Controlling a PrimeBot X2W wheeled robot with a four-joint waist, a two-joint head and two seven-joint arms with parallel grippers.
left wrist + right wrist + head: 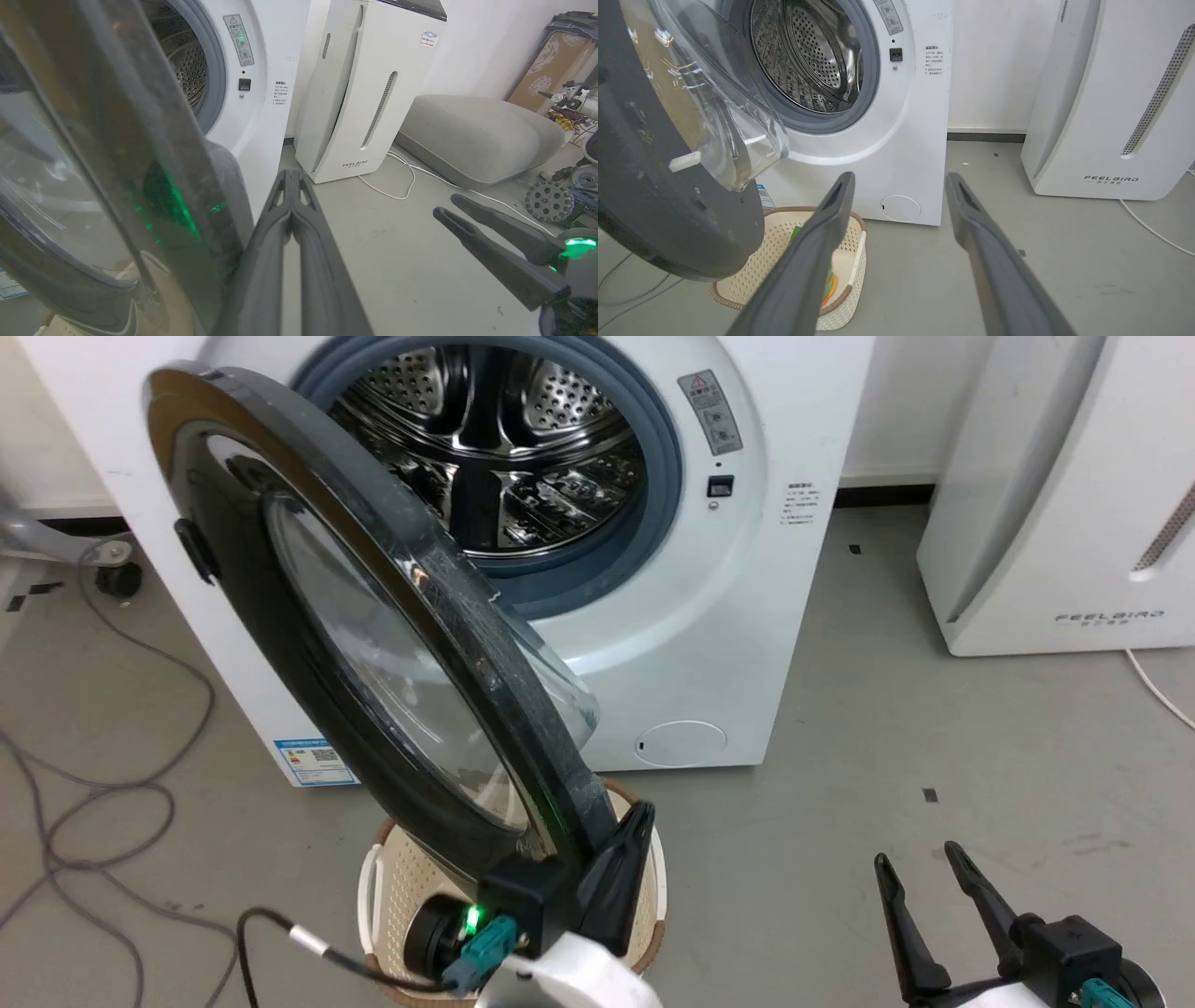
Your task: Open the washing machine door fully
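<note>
Left gripper (639, 817) pinched closed beside one washing machine door (373, 644); right gripper (917, 856) spread wide, empty; one basket (392, 877).

The left gripper (292, 179) and right gripper (917, 859) share long, dark, tapering fingers (808, 261) — set on black blocks (1074, 943). A teal plug (490, 941), green light (472, 919) and silver-collared black cable (308, 938) adjoin the white forearm (569, 980).

The washing machine door (373, 644) hides most of the basket (397, 896) behind it.
</note>
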